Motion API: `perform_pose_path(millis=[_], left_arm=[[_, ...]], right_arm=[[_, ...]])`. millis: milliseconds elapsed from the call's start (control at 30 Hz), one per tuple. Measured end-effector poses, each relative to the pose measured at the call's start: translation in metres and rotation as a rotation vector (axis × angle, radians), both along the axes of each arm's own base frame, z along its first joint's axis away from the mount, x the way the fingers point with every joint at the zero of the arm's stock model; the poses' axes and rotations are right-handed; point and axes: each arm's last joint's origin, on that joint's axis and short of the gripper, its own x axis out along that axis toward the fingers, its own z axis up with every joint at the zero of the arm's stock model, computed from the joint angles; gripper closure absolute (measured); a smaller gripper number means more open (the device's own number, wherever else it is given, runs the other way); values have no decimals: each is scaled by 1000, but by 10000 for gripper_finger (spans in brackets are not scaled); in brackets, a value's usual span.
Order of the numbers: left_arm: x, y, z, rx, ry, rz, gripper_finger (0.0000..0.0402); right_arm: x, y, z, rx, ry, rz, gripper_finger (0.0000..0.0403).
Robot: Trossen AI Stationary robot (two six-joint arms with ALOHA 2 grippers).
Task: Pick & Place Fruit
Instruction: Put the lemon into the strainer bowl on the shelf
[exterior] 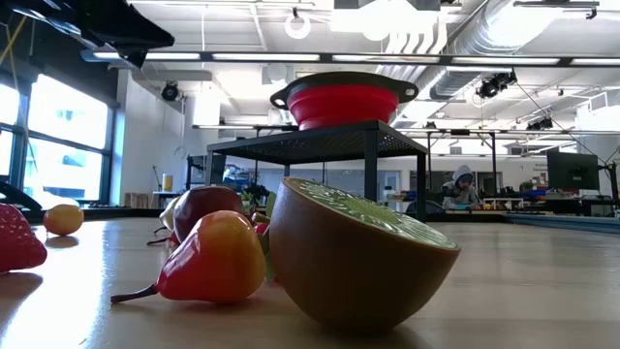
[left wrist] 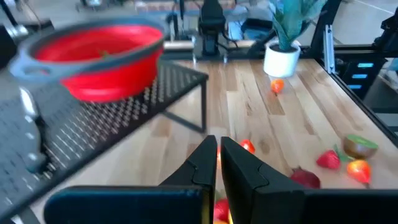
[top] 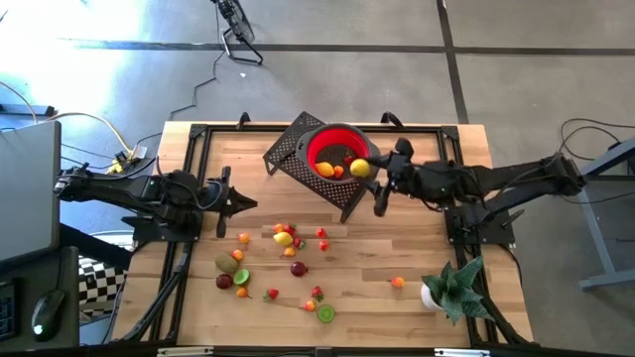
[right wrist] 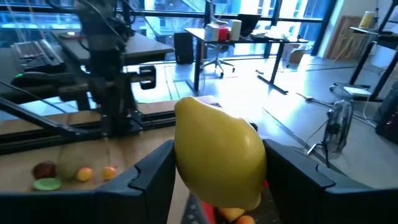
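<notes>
While the right gripper (top: 369, 171) held a yellow plastic lemon (top: 360, 169) between its two dark fingers, it stood at the right rim of the red round collapsible bowl (top: 327, 141), a little above the centre of the high view. In the right wrist view the lemon (right wrist: 219, 155) filled the gap between the fingers, so the grip looked firm. The bowl sat on a black perforated metal stand (top: 290, 149) and already had some orange and yellow pieces inside. To do this step well, I think the gripper should go further over the middle of the bowl before letting go, because a round lemon dropped on the rim could roll off. The left gripper (top: 246, 204) waited closed and empty at the left-centre of the table (top: 397, 317). Many small toy fruits (top: 288, 238) lay scattered in the lower middle of the high view, not yet collected.
</notes>
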Motion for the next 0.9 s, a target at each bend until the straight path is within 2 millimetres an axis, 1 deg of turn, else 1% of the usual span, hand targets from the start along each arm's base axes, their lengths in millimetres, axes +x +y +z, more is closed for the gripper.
perform_pose_path(millis=[100, 200, 233, 433, 567, 700, 800, 900], left_arm=[[0, 0, 3, 71, -26, -14, 382], [-5, 1, 9, 134, -85, -23, 382], [-7, 1, 8, 148, -102, -25, 382], [-15, 2, -27, 175, -137, -24, 382], [-25, 3, -36, 180, -197, -33, 382], [-36, 4, -43, 207, -260, -43, 382], [-44, 5, -46, 207, -288, -29, 382], [-44, 6, -51, 205, -271, -14, 382]], right_arm=[[2, -9, 0, 10, -5, 5, 197], [3, -15, 0, 14, -7, 0, 198], [3, -17, 0, 14, -10, -8, 198], [8, -33, 3, 10, -57, 1, 197], [16, -46, 5, 7, -106, 47, 198], [27, -62, -4, 17, -80, 48, 198], [35, -75, -6, 29, -49, 31, 198], [47, -85, -5, 39, -18, 25, 198]])
